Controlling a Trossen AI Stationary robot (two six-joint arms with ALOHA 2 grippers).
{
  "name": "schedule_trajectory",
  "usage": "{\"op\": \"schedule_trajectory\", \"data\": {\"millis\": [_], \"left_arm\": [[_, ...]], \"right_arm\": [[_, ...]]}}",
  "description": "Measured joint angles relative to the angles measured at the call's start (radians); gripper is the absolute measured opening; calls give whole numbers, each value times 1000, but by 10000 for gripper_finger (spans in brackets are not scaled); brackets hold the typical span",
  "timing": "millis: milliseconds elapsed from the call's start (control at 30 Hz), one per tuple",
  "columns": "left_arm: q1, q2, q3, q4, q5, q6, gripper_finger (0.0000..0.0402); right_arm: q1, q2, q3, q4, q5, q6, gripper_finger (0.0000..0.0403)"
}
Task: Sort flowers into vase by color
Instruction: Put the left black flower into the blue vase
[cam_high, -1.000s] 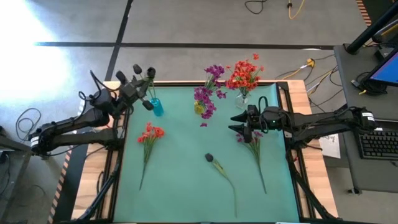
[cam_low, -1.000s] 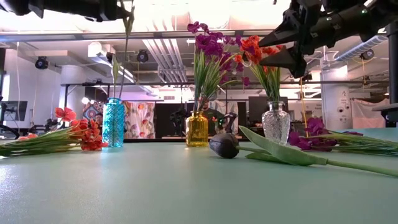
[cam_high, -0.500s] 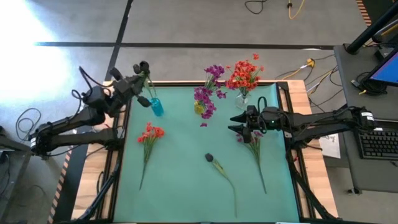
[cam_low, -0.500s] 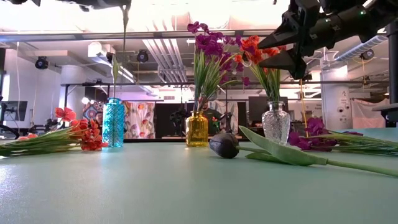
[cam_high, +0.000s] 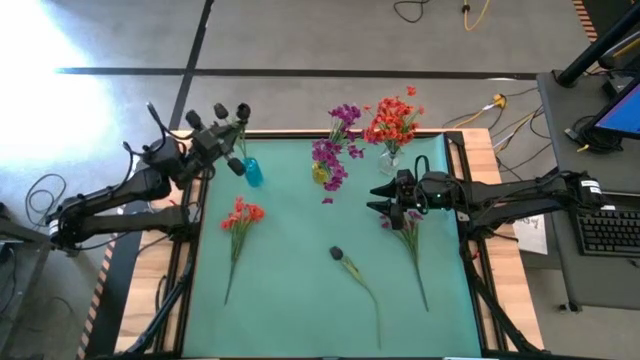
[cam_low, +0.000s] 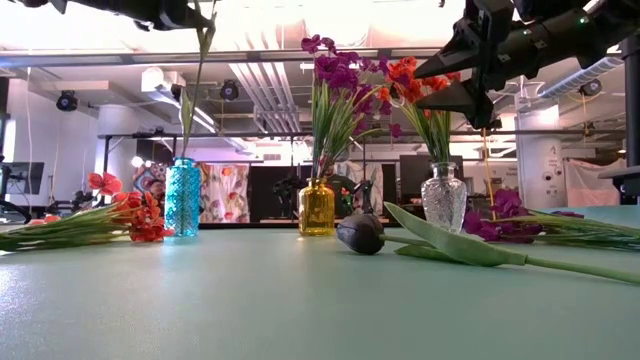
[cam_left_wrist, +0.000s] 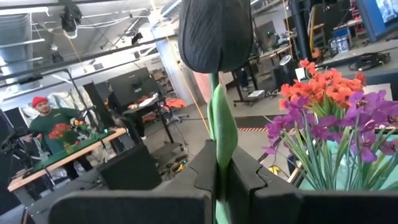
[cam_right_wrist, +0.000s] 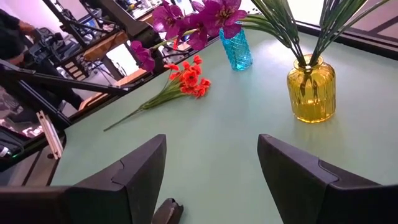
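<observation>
My left gripper is over the table's far left corner, above the blue vase, and is shut on a dark-budded flower. In the low view its stem slants down to the blue vase's mouth. My right gripper hovers open above the head of a purple flower that lies flat on the mat. An orange-red flower and another dark-budded flower also lie flat on the mat. My left gripper pinches the flower's green stem between its two fingers, just below the bud. The bud stands above the fingers. The stem hangs below them, tilted, and its lower end is at the blue vase's mouth.
A yellow vase with purple flowers and a clear vase with orange-red flowers stand along the mat's far edge. A black frame borders the green mat. A person in green stands in the room beyond.
My left gripper swung a little toward the far left corner and came back over the blue vase, still shut on the stem. The stem, upright half a second ago, now slants. My right gripper kept still.
</observation>
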Motion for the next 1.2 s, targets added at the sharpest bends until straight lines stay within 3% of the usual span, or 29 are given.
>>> {"op": "schedule_trajectory", "data": {"millis": [733,967,1200], "left_arm": [[0,14,-48,36,-3,-41,0],[1,14,-61,25,-105,-71,0],[0,13,-61,-4,-104,-120,35]], "right_arm": [[0,0,0,0,0,-1,244],[0,0,0,0,0,-1,244],[0,0,0,0,0,-1,244]]}}
